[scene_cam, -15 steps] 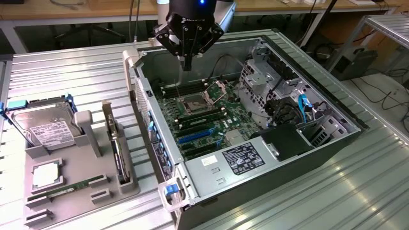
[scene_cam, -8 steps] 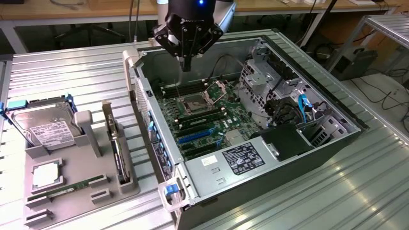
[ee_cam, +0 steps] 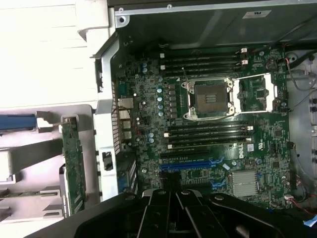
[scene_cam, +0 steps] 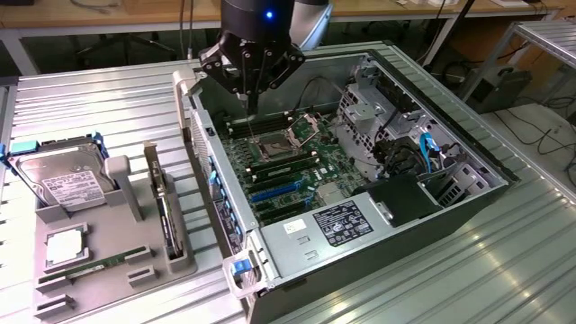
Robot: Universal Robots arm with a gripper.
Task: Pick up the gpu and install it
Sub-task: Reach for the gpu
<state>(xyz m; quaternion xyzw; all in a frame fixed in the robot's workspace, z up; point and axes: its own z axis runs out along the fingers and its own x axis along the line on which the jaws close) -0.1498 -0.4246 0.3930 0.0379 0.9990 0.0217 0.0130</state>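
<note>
Over the open computer case (scene_cam: 297, 246), the arm's fingers (scene_cam: 243, 84) hang drawn narrow, holding nothing. At nine o'clock from the case in the exterior view, the gpu (scene_cam: 166, 216) stands on edge in a grey tray (scene_cam: 99, 291) on the surface (scene_cam: 90, 101). Pickup looks not yet begun; it calls for wider fingers above the card's top edge.

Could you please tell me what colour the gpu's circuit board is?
Green; the gpu shows it best in the wrist view.

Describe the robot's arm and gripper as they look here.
The gripper is black, with a small blue light glowing on its rounded body. Its fingers are angular black linkages with visible pivot joints. Behind it, the arm has a smooth silver-grey casing.
</note>
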